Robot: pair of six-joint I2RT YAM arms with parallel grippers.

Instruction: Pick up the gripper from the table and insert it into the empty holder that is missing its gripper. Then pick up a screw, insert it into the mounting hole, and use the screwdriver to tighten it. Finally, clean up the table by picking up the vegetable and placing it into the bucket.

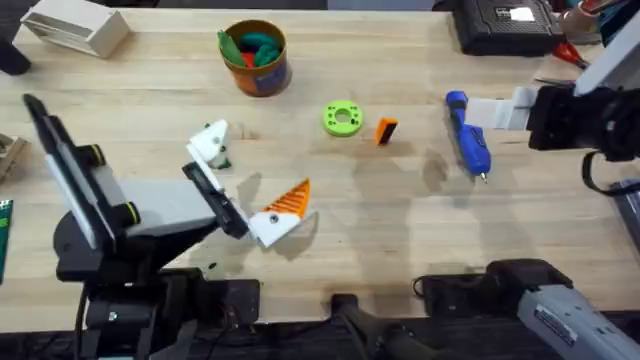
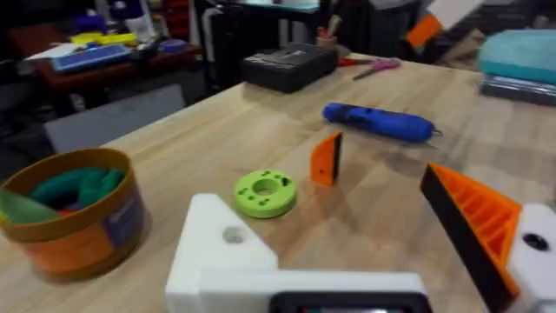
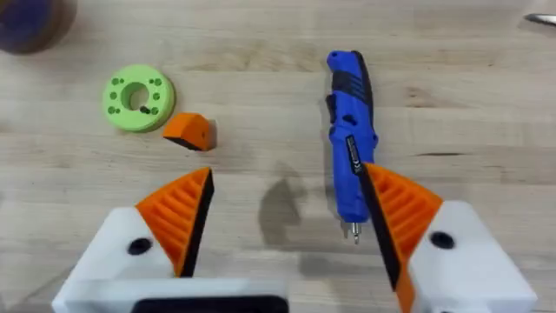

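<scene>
The orange gripper (image 1: pixel 386 131) (image 2: pixel 327 159) (image 3: pixel 189 130) lies loose on the table beside a bright green ring (image 1: pixel 342 117). My left gripper (image 1: pixel 250 180) (image 2: pixel 365 252) is open and empty, low over the table just short of it. One left finger is the bare white holder (image 1: pixel 213 146) (image 2: pixel 217 248) with a small hole; the other carries an orange pad. The blue screwdriver (image 1: pixel 467 135) (image 3: pixel 349 139) lies to the right. My right gripper (image 1: pixel 492 113) (image 3: pixel 287 187) hovers open by the screwdriver, both pads on. A dark green bit (image 1: pixel 224 162) beside the holder is too small to name.
The orange bucket (image 1: pixel 257 70) (image 2: pixel 82 239) stands at the back centre with green and red pieces inside. A white box (image 1: pixel 80 28) sits at the back left and a black case (image 1: pixel 500 25) at the back right. Bare wood lies in front of the screwdriver.
</scene>
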